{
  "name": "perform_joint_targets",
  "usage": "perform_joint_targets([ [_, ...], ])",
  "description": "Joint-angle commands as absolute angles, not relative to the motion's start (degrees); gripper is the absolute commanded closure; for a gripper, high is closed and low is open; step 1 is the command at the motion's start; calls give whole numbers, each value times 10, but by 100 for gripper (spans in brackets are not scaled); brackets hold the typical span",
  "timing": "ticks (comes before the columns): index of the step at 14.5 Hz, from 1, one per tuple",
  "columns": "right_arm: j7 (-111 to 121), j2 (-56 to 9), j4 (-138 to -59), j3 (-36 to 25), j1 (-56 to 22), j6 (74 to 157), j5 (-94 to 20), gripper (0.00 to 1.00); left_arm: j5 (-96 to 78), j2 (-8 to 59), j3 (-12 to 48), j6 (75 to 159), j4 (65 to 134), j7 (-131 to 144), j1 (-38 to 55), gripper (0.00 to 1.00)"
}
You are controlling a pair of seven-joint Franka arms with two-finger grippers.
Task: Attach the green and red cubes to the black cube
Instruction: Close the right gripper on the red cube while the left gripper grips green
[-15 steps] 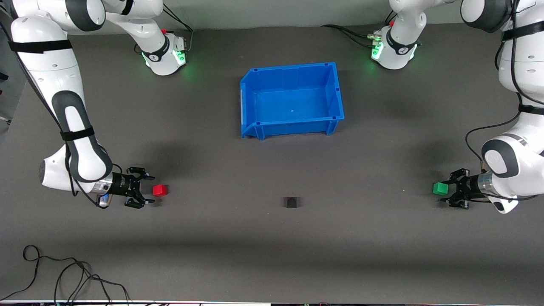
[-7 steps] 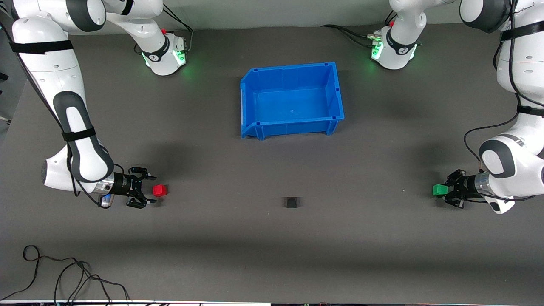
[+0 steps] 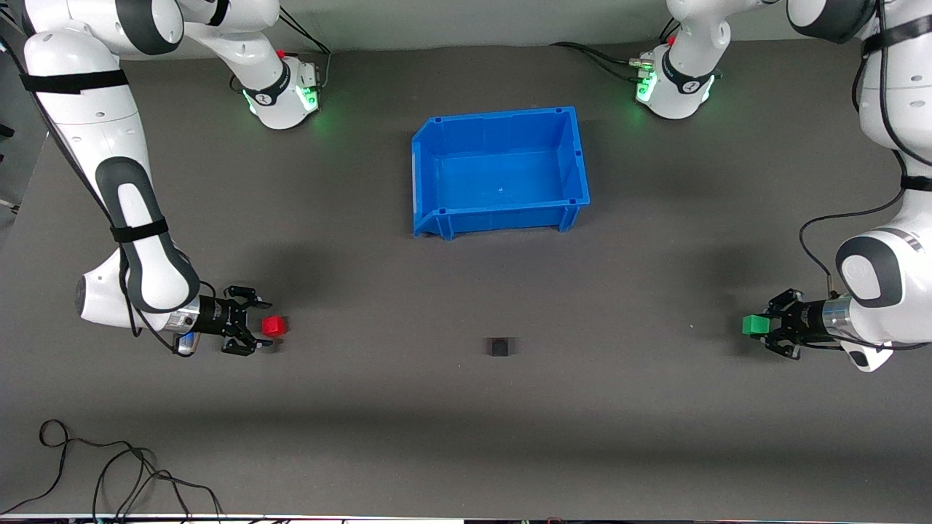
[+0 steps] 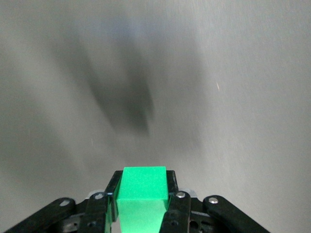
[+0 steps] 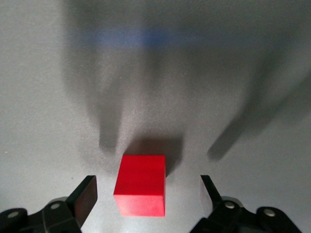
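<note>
The green cube (image 4: 143, 193) is being clamped in the left tool (image 3: 766, 325); the red cube (image 5: 141, 185) is being straddled by the wide right tool (image 3: 253, 326); the black cube (image 3: 499, 346) is being left unattached.

On the worktop (image 3: 466, 437) I see the bin (image 3: 500, 218) near the bases. The black cube (image 3: 499, 346) lies nearer the camera than it. The red cube (image 3: 274, 325) sits toward the right arm's end, the green cube (image 3: 753, 324) toward the left arm's end.
</note>
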State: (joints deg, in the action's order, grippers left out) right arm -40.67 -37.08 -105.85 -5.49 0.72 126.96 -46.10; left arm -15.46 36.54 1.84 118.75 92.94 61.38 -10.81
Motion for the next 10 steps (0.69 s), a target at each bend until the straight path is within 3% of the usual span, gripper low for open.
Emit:
perform_joint_targets([
  [1, -394, -374, -1058, -55, 6, 1273, -477, 23, -154, 362, 12, 1169, 900, 734, -62, 100],
  [4, -395, -374, -1057, -55, 6, 1272, -477, 47, -156, 362, 13, 1172, 888, 782, -37, 100],
  [10, -400, -366, -1052, -56, 7, 1271, -477, 60, -159, 366, 27, 1174, 875, 836, -24, 100],
])
